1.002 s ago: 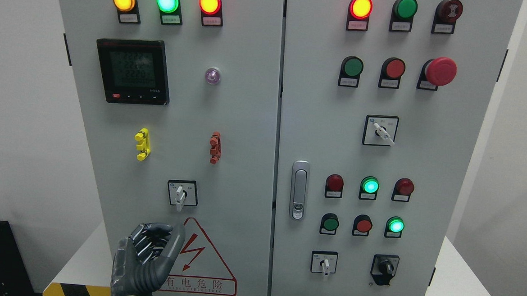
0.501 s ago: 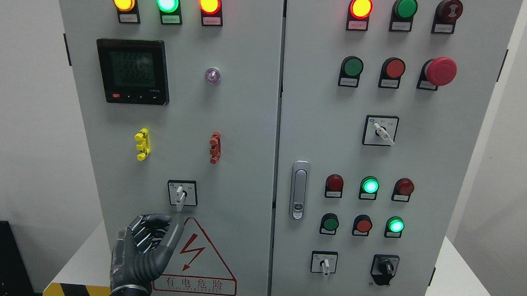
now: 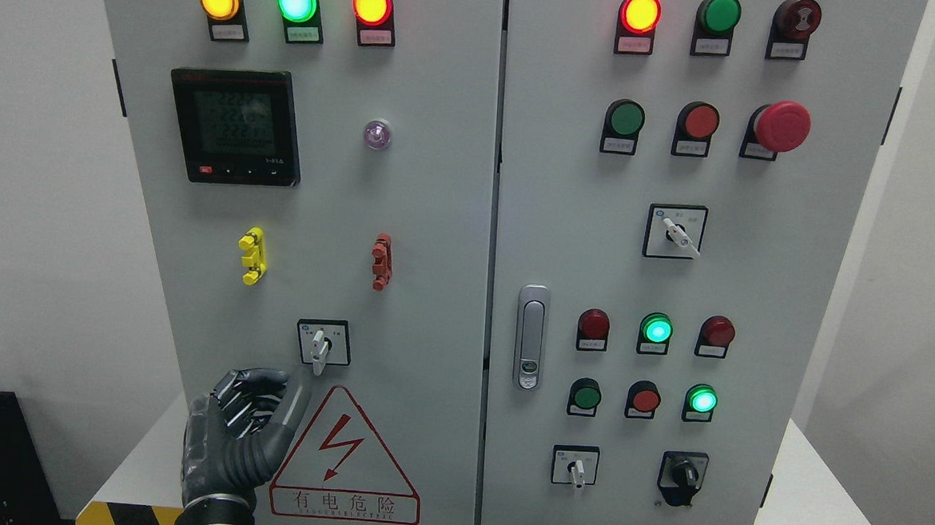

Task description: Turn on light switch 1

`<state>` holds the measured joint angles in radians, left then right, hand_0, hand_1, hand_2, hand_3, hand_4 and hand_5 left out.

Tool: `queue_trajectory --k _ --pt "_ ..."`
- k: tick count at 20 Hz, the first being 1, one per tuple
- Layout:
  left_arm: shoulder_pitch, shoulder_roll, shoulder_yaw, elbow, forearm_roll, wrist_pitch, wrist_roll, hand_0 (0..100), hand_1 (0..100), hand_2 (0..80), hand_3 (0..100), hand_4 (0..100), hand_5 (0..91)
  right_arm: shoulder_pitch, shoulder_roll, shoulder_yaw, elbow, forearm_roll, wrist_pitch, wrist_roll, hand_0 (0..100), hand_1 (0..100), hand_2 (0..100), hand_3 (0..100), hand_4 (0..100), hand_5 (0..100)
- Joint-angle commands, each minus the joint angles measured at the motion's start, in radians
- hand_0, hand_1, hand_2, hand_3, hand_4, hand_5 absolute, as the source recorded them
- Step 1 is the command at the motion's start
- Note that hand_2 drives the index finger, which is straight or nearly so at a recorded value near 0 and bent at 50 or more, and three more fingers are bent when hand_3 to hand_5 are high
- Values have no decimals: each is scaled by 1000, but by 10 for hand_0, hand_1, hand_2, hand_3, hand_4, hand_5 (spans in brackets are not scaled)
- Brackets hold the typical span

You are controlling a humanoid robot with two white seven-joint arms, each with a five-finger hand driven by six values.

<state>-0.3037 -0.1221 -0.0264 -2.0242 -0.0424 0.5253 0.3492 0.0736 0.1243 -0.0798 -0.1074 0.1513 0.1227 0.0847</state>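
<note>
The left hand (image 3: 238,434), fingers loosely curled around nothing, hovers just below-left of the rotary switch (image 3: 320,347), apparently placed to reach up and pinch its white lever

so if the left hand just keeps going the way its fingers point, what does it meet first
Probably the rotary switch: the left hand points up and right toward its white handle. Depth is unclear, so the cabinet door may come first.

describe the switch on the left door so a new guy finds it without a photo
On the left door of the grey cabinet, look below the black meter screen, past the yellow clip and red clip. The switch sits right above the red warning triangle. It is the only white-handled knob in a black-framed square on that door.
</note>
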Motion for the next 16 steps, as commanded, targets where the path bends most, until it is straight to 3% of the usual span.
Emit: queue_trajectory --k 1,16 --pt "-17 -1 -12 15 -5 27 -1 257 740 526 680 721 571 0 0 0 0 -1 0 0 302 0 0 0 0 0" --pt "-35 -1 -20 41 -8 33 -1 276 747 525 678 719 570 0 0 0 0 1 0 0 302 0 0 0 0 0"
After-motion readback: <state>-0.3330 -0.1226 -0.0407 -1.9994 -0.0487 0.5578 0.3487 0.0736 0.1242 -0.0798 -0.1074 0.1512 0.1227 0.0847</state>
